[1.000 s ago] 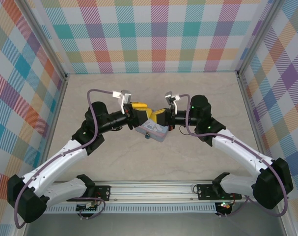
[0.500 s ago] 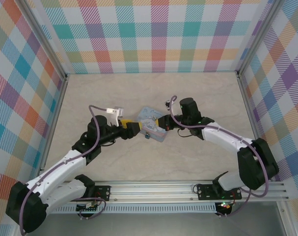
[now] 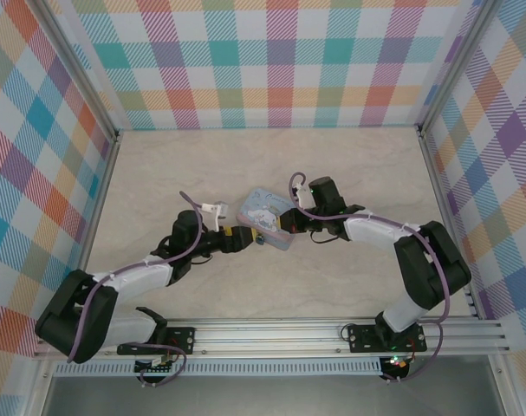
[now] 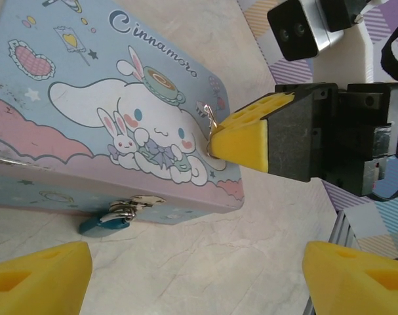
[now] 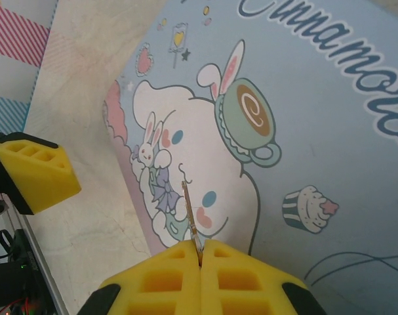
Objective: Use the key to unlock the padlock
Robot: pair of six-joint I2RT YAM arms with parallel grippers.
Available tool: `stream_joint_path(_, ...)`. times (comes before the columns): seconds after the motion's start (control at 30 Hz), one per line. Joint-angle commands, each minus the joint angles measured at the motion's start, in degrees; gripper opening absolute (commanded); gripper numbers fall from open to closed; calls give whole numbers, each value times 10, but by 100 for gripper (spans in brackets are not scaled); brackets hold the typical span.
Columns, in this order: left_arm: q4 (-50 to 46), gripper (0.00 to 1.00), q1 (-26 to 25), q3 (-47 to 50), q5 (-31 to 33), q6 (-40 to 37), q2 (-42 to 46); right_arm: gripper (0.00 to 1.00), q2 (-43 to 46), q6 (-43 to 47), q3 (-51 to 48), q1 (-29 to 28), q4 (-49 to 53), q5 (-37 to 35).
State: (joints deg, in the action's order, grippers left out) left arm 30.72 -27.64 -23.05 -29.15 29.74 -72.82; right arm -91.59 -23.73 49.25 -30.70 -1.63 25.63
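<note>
Pinches the key (image 5: 191, 216) in the shut-tight right pincer (image 5: 200, 252), above the tin (image 4: 87, 98) lid (thin blade across the cartoon print). Holds the left pincer (image 4: 199, 272) wide apart, facing the padlock (image 4: 112, 220) hooked on the tin's front clasp, well above the table (image 3: 332, 173).

There is one pale blue cartoon-printed tin (image 3: 267, 215), one small padlock (image 4: 105, 223) and one thin metal key (image 5: 191, 216). There are two white and black robot arms: one left arm (image 3: 141, 282) and one right arm (image 3: 375, 234). Each arm ends in one hand, the left hand (image 3: 242, 235) and the right hand (image 5: 200, 249). Each hand has two yellow foam fingers (image 4: 38, 275), four in total. There is one worktop (image 3: 176, 173).
</note>
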Motion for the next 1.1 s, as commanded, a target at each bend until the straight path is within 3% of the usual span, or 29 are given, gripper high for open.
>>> stream_joint_path(0.0,81,85,3,12,-14,-31,-31,0,-9,-11,14,4,5,0)
stream_joint_path(0.6,205,86,-5,-23,-63,-57,-222,0,-19,-9,7,5,15,0)
stream_joint_path(1.07,247,83,-21,-39,-70,-76,-282,0,-15,-10,2,6,16,-4)
